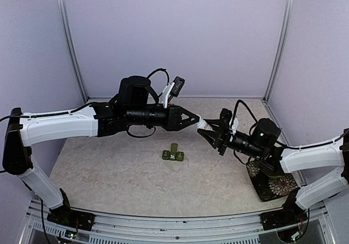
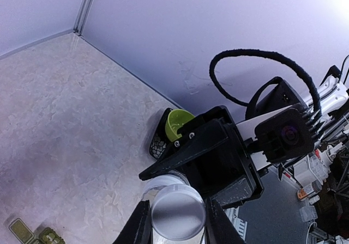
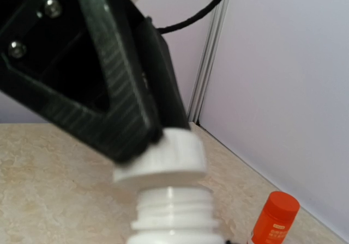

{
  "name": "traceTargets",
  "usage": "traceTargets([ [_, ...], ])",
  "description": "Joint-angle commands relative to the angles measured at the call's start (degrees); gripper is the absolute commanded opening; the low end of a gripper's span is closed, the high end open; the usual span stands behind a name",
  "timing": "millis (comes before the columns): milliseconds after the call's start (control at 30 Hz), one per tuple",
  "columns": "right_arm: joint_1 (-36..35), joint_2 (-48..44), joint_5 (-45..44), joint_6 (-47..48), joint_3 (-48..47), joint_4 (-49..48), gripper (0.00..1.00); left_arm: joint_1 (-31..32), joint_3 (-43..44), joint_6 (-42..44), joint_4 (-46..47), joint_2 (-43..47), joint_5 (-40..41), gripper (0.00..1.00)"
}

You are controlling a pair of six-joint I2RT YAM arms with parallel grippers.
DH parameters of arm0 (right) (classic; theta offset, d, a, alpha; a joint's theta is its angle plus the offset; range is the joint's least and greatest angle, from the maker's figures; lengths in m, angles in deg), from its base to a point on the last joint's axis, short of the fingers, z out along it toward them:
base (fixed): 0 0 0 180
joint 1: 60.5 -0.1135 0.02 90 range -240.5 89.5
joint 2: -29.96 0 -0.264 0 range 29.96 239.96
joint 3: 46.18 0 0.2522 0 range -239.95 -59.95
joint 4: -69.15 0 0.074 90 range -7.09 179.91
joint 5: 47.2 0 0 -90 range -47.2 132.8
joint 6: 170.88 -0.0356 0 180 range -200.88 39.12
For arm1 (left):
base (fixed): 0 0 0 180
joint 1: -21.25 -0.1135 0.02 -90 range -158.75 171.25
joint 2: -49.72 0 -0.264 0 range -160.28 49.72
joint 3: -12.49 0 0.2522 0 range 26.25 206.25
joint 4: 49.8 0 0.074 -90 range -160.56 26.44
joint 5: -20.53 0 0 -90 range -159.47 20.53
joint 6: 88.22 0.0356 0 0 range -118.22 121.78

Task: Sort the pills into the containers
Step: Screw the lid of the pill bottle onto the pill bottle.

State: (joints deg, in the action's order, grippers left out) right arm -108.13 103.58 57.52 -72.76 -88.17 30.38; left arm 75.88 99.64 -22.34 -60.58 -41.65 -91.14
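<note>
left gripper [image 1: 197, 121] pinching the white cap [image 3: 163, 156], right gripper [image 1: 210, 133] clamped on the white bottle [image 3: 174, 218], overhead we see the pill box [image 1: 173, 154] below them both, orange bottle [image 3: 275, 217] only on right wrist

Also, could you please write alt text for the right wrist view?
The left gripper grips a white cap, tilted just above the exposed threaded neck of a white bottle. A red-orange bottle stands at lower right on the beige table, lilac walls beyond.
</note>
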Motion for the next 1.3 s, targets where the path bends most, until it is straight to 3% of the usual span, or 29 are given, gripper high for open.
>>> traceTargets([
  [0, -0.95, -0.62, 0.17, 0.37, -0.90, -0.20, 0.00, 0.39, 1.63, 0.07, 0.39, -0.65, 0.11, 0.28],
  [533, -1.45, -3.09, -0.29, 0.58, -0.03, 0.23, 0.00, 0.43, 1.91, 1.11, -1.83, -1.08, 3.03, 0.28],
  [867, -1.55, -2.74, 1.32, 0.67, -0.11, -0.25, 0.00, 1.17, 3.07, 1.09, -1.28, -3.14, -0.95, 0.28],
  [1267, -2.73, -6.30, -2.78, 4.07, 3.03, -3.12, 0.00, 1.02, 3.22, 0.02, -1.62, -4.92, -6.01, 0.27],
])
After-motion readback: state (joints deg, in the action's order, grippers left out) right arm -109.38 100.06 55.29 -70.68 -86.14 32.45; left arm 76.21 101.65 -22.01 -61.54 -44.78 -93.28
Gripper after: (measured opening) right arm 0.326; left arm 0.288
